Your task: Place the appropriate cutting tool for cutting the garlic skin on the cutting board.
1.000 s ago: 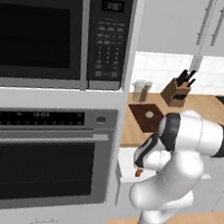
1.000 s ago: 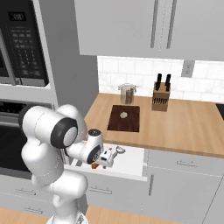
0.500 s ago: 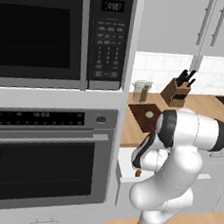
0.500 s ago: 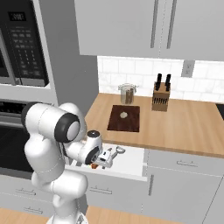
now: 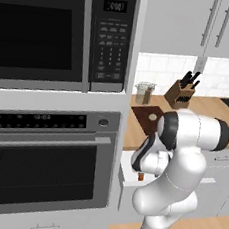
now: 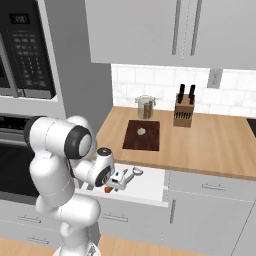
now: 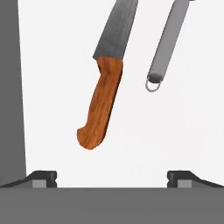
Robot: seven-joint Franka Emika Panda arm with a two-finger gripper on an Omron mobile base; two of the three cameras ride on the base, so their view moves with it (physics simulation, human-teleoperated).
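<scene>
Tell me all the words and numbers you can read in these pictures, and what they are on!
Black microwave display: pale digits, too blurred to read.
Black microwave button panel: rows of small labels, too small to read.
Dark oven control strip: small pale marks, unreadable.
Orange-handled knife and grey metal utensil: no writing.

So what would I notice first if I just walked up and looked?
Probably the big white arm bending down into the open drawer beside the oven. In the drawer, a knife with an orange handle lies next to a grey utensil, right ahead of the open jaws.
</scene>
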